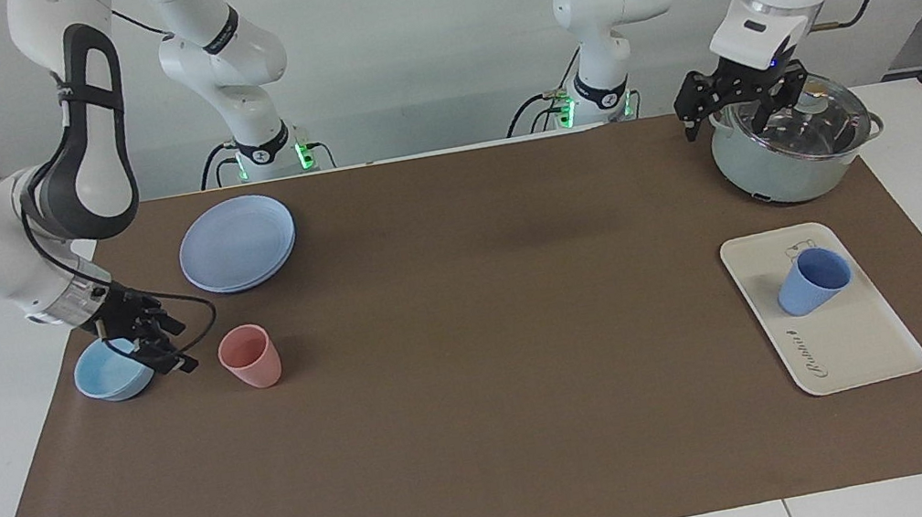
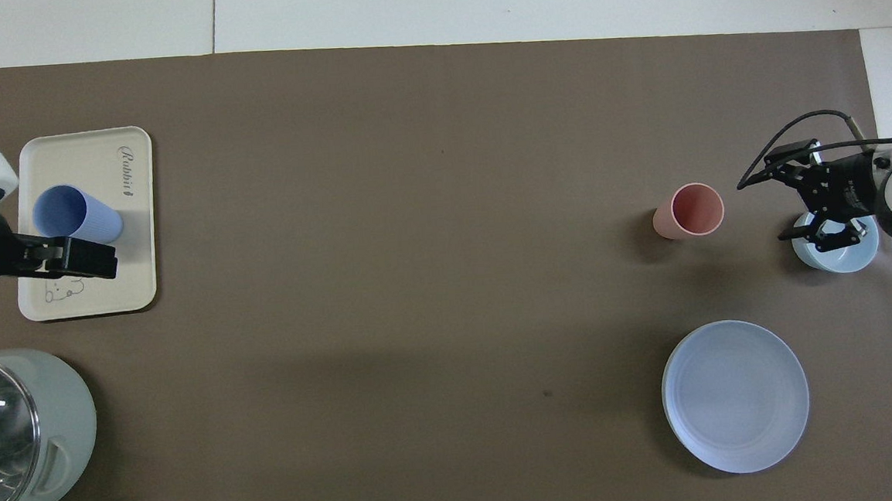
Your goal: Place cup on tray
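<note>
The cup [image 1: 813, 281] stands upright on the tray [image 1: 854, 344], mouth up, near the middle of the tray, between the bear drawing and the lettering; the script lettering lies on the bare end of the tray farther from the robots. Nothing grips the cup.

The left gripper [image 1: 738, 102] hangs in the air with its fingers apart and nothing between them. It is raised high over the tray's end of the bench [image 1: 490, 439] and is well apart from the cup and tray, which lie below it and farther from the robots. In the overhead view this gripper [image 2: 82, 258] covers part of the tray just beside the cup [image 2: 72, 215], but the facing view shows it high above, touching neither.

The right gripper [image 1: 144, 332] is at the right arm's end of the bench, fingers apart and empty, low over the rim of the bowl [image 1: 109, 374]. The pink cup [image 1: 251, 356] stands upright just beside this gripper, toward the middle of the bench, and is not touched by it. The plate [image 1: 237, 243] lies nearer to the robots than the pink cup. A brown mat [image 1: 498, 493] covers the bench under all of these.
</note>
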You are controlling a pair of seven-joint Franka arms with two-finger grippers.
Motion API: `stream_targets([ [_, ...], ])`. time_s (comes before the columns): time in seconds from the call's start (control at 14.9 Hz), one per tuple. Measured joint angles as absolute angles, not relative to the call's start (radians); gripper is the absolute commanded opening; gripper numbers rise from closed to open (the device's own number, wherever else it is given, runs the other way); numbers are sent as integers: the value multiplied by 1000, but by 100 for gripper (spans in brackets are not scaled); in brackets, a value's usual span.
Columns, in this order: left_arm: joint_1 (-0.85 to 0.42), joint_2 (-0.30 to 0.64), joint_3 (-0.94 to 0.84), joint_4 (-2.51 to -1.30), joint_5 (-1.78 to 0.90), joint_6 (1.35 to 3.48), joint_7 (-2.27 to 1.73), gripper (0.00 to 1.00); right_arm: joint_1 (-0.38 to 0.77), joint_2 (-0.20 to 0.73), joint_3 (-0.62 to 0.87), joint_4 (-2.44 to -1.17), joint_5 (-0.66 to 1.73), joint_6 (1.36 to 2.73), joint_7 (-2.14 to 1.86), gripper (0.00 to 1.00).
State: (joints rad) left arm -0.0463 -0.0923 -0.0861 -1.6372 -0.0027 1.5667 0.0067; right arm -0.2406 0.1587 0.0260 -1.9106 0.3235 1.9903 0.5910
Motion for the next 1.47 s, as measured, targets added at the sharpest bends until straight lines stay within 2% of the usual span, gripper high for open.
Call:
stream_targets([
  [0.4, -31, -60, -73, -1598, 0, 1551, 65, 100, -120, 8, 34, -1910, 172, 1833, 362, 99],
  [0.67, -30, -17, -72, -1574, 4, 1548, 81, 100, -47, -46, 38, -1879, 109, 1789, 250, 99],
  [0.87, -30, -16, -71, -1574, 4, 1556, 99, 100, 3, -49, 39, -1801, 30, 1764, 243, 99],
  [1.21, -12, -16, -70, -1592, 4, 1596, 128, 100, 6, -6, 35, -1590, -9, 1639, 239, 99],
  [1.47, 0, -21, -69, -1619, 4, 1612, 130, 100, 5, 19, 30, -1534, -10, 1561, 239, 99],
])
